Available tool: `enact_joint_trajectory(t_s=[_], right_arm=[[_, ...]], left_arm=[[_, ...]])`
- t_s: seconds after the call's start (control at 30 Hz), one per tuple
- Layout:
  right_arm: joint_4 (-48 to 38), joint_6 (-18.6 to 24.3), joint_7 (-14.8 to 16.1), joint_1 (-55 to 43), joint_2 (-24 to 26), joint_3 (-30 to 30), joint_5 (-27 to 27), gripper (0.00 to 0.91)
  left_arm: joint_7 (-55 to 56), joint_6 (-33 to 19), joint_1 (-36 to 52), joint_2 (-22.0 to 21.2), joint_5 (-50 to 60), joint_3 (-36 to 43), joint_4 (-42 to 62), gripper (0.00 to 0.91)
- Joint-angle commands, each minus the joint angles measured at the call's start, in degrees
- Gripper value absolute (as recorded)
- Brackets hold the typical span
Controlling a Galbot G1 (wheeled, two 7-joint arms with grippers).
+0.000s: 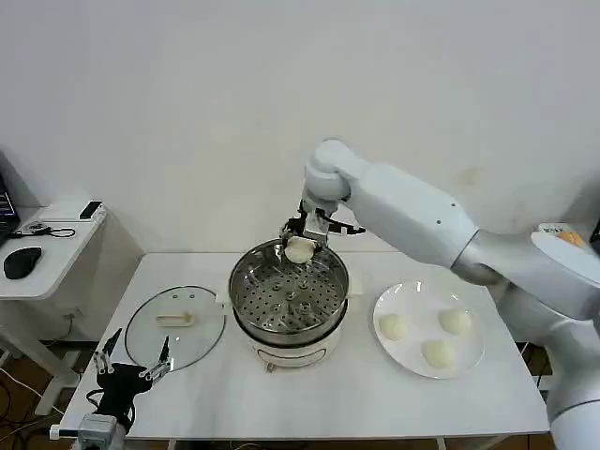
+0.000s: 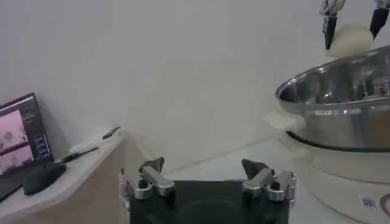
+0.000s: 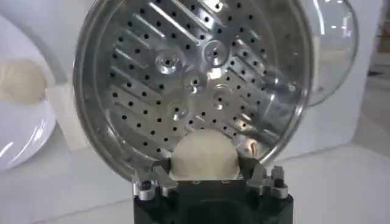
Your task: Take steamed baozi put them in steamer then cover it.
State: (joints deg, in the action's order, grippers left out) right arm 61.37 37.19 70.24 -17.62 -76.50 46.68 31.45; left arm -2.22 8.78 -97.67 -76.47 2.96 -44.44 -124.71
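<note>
Head view: right hand (image 1: 300, 236) holds one baozi (image 1: 299, 249) over the steamer's (image 1: 289, 298) far rim.
Nearest, the left hand (image 1: 131, 364) hangs spread wide and empty at the white surface's (image 1: 309, 398) near-left edge, by the glass lid (image 1: 175, 325). Three more baozi (image 1: 455, 322) sit on the plate (image 1: 429, 330) to the right. Right fingers (image 3: 159, 180) are clamped on the bun above the perforated tray (image 3: 195, 85).

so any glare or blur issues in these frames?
Head view: even light, soft shadows under the steamer and plate. Right wrist view: bright reflections on the perforated tray; the held baozi is slightly soft. Left wrist view: the left gripper is sharp, the monitor hazy.
</note>
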Motion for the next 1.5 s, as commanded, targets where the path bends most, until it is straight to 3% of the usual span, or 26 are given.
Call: enact_joint_trajectory(t_s=[0.03,0.17,0.63,0.93,1.0,1.03,1.3,1.47,1.5], right_arm=[[-5.75,2.07,-1.42,2.68,-3.47,-0.42,4.54,0.756],[-8.52,2.14,-2.05,3.61,-5.41,-0.7,4.72,0.756],[-15.09,1.3,-8.96,5.19,-9.93,-2.12,10.21,0.756],[-15.69,0.87,-10.46,5.09,-10.05,-2.27,10.6,0.756],[-15.4,0.01,-10.55,5.1,-9.83,-2.21,10.64,0.907],[-15.36,-0.21,-10.65,5.11,-9.76,-2.22,10.49,0.907],[-11.51,-2.67,-9.11,4.09,-6.31,-2.49,1.76,0.907],[-2.61,-6.58,-7.44,0.16,1.33,-2.47,-6.44,0.907],[-0.21,-8.86,-6.35,-0.76,3.73,-2.08,-11.26,0.907]], left_arm=[[-0.08,0.04,-0.2,0.01,-0.04,-0.16,-0.06,0.907],[-0.07,0.0,-0.1,0.02,-0.25,-0.2,0.05,0.907],[-0.29,-0.11,0.94,-0.07,-0.23,0.02,1.9,0.907],[-0.26,-0.1,1.43,-0.51,-0.17,0.16,2.59,0.907],[-0.2,-0.1,1.41,-0.65,-0.16,0.22,2.61,0.907],[-0.17,-0.1,1.34,-0.8,-0.12,0.24,2.62,0.907],[-0.15,-0.02,0.64,-0.75,-0.1,-0.11,2.32,0.907],[-0.23,0.15,0.57,-0.85,0.04,0.02,1.83,0.907],[-0.33,0.24,0.57,-0.85,0.03,0.09,1.63,0.907]])
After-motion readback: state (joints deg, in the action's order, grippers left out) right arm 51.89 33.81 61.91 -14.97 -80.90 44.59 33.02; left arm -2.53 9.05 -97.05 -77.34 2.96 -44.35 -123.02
